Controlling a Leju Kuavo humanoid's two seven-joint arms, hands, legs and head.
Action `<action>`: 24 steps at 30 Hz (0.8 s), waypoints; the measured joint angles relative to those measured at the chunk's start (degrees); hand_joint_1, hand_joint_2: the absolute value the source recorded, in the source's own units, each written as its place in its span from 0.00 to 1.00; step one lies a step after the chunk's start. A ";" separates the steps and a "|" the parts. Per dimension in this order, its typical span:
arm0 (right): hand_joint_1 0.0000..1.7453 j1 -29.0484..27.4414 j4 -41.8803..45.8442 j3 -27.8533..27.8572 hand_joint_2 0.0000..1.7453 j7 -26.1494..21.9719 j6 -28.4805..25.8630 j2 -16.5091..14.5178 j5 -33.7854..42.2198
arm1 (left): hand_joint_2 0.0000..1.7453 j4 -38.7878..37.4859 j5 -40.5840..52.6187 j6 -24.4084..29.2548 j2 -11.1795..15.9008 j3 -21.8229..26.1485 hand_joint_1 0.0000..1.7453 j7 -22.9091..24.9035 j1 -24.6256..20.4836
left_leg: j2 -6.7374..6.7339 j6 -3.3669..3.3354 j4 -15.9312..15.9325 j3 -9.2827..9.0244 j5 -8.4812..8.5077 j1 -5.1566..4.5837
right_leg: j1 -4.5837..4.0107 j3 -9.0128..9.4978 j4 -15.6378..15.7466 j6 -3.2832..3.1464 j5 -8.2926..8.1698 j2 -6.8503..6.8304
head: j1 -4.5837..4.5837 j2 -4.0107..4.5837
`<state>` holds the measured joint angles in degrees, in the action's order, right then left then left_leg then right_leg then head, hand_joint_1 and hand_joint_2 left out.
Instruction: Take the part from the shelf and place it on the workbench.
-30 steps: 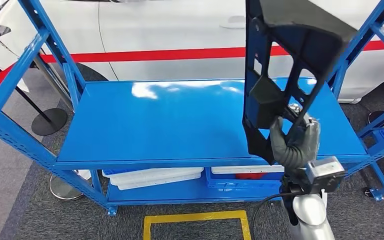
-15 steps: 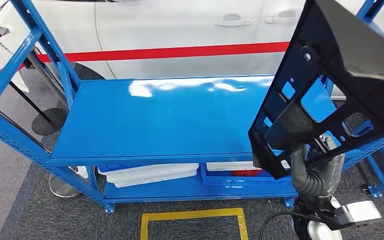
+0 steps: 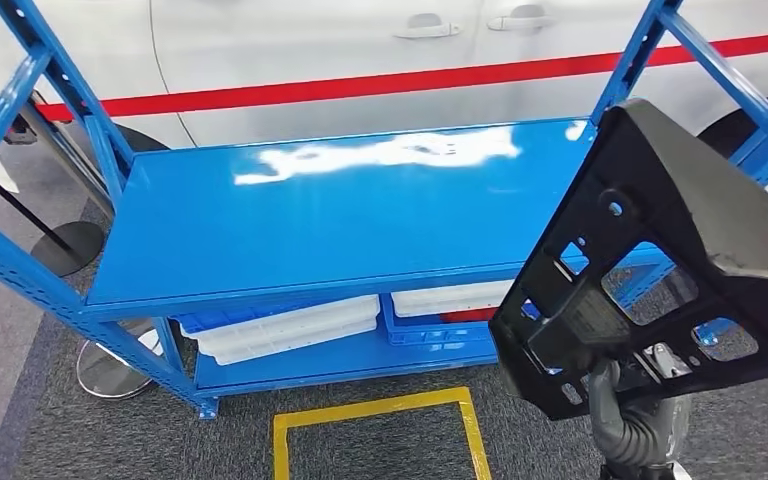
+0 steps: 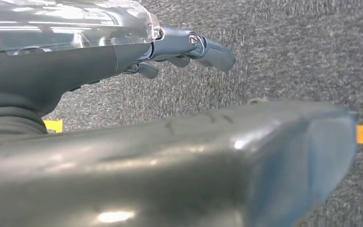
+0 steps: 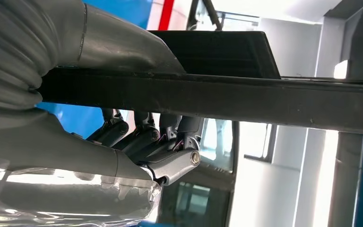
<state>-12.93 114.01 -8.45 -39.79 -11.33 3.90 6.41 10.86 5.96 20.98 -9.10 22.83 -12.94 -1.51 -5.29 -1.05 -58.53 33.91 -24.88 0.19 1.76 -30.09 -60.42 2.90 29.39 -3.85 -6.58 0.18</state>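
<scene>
Left hand: the left hand (image 4: 75,61) hangs over grey carpet in its wrist view; its dark fingers (image 4: 208,47) stretch out almost straight with nothing between them and the thick thumb, so it is open and holds nothing.
Floor: grey carpet (image 3: 70,440) with a yellow taped rectangle (image 3: 375,420) in front of the shelf; a strip of yellow tape also shows in the left wrist view.
Stand: a round metal base (image 3: 110,368) sits on the floor at the shelf's left front leg.
Shelf: a blue metal shelf (image 3: 330,220) with slanted blue uprights at both ends; its wide top board is bare and shiny, with white glare near the back edge.
Lower level: white trays (image 3: 290,330) lie stacked under the top board on the left, and a blue bin (image 3: 435,325) sits beside them to the right.
Car: a white car (image 3: 360,50) with a red stripe and two door handles stands just behind the shelf.
Part: the black plastic part (image 3: 680,250), a flat frame with cut-out windows and small holes, is up in the air in front of the shelf's right end, tilted, clear of the top board.
Right hand: the right hand (image 3: 635,425) grips the part's lower edge; in the right wrist view the thumb lies on one face of the plate and the dark fingers (image 5: 142,135) curl tight against the other.
</scene>
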 joint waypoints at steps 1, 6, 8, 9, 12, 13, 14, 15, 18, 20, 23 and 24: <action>1.00 -0.57 0.18 0.44 1.00 0.00 0.26 -0.24 -0.15 | 0.00 0.00 0.02 0.09 -0.03 0.07 0.00 0.16 0.01 | -0.42 0.38 -0.31 0.07 0.09 -0.12 | -0.21 0.59 1.27 -0.61 0.28 -0.59 | -0.04 0.00; 1.00 -2.98 1.13 2.53 1.00 -0.02 1.11 -2.28 -0.45 | 0.00 -0.02 0.05 0.05 -0.02 0.34 0.00 -0.21 0.24 | 1.05 2.22 -3.61 1.32 -3.41 0.28 | -0.53 -1.83 1.63 -3.63 -1.84 2.11 | -0.09 0.00; 1.00 -3.63 1.50 2.98 1.00 -0.02 1.11 -3.16 -0.70 | 0.00 -0.02 0.02 -0.19 0.02 0.52 0.00 -0.88 0.44 | 4.01 2.30 -10.18 2.91 -9.45 0.38 | -0.79 -3.58 1.59 -4.27 -3.21 3.56 | -0.11 0.00; 1.00 -4.02 1.64 3.09 1.00 -0.02 1.11 -3.56 -0.95 | 0.00 -0.02 -0.03 -0.33 0.04 0.63 0.00 -1.16 0.48 | 4.58 2.13 -13.45 3.36 -11.42 0.34 | -1.04 -4.52 1.55 -4.43 -3.90 4.35 | -0.11 0.00; 1.00 -5.34 2.06 3.16 1.00 -0.01 1.09 -4.54 -2.14 | 0.00 -0.02 -0.42 -0.58 0.14 1.05 0.00 -1.77 0.38 | 5.16 0.87 -13.80 0.19 -9.88 -0.17 | -1.73 -7.00 1.45 -4.57 -5.91 6.80 | -0.11 0.00; 1.00 -5.60 2.18 3.16 1.00 -0.02 1.09 -4.83 -2.50 | 0.00 -0.02 -0.65 -0.58 0.21 1.21 0.00 -1.89 0.29 | 5.92 0.14 -10.27 -2.58 -8.20 -0.52 | -1.85 -7.63 1.44 -4.57 -6.56 7.60 | -0.11 0.00; 1.00 -5.71 2.28 3.13 1.00 -0.02 1.09 -5.12 -2.78 | 0.00 -0.02 -0.86 -0.54 0.39 1.38 0.00 -1.95 0.16 | 7.20 -0.72 -5.87 -5.55 -7.49 -0.82 | -1.98 -8.14 1.44 -4.48 -7.20 8.30 | -0.11 0.00; 1.00 -5.73 2.34 3.07 1.00 -0.02 1.11 -5.39 -3.00 | 0.00 -0.02 -1.07 -0.47 0.57 1.54 0.00 -1.98 0.05 | 8.38 -1.19 -1.89 -8.05 -7.19 -1.06 | -1.96 -8.50 1.49 -4.31 -7.84 8.98 | -0.11 0.00; 1.00 -5.61 2.25 2.48 1.00 -0.02 1.26 -5.97 -3.47 | 0.00 -0.01 -1.78 0.18 0.82 2.15 0.00 -1.66 -0.21 | 9.21 -1.42 2.90 -10.23 -6.98 -1.45 | -1.45 -8.88 2.23 -3.24 -9.89 10.88 | -0.13 0.00; 1.00 -5.54 1.91 1.92 1.00 -0.02 1.42 -6.19 -3.65 | 0.00 -0.02 -2.33 0.88 0.79 2.69 0.00 -1.14 -0.43 | 7.70 -1.64 3.81 -9.73 -5.45 -1.27 | -1.40 -9.33 2.19 -2.77 -9.66 10.41 | -0.14 0.01; 1.00 -4.71 0.95 0.89 1.00 0.00 1.63 -6.35 -3.72 | 0.00 -0.04 -2.98 1.60 0.72 3.36 0.00 -0.68 -0.37 | 5.05 -1.75 4.61 -7.91 -3.25 -0.88 | -1.26 -11.77 -5.19 -2.19 -1.57 5.59 | -0.11 0.02; 1.00 -4.43 0.56 0.45 1.00 0.01 1.67 -6.42 -3.71 | 0.00 -0.04 -3.20 1.72 0.68 3.62 0.00 -0.56 -0.27 | 4.04 -1.61 4.51 -7.11 -2.73 -0.87 | -0.97 -12.62 -9.20 -1.79 0.82 4.65 | -0.11 0.01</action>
<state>-17.36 114.57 -8.00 -39.78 -9.67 -2.52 2.70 10.82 2.75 22.69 -8.43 26.45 -13.50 -1.78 -1.25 -2.66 -54.02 26.81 -27.61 -0.68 0.79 -42.71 -69.63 1.10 30.22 0.81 -6.69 0.19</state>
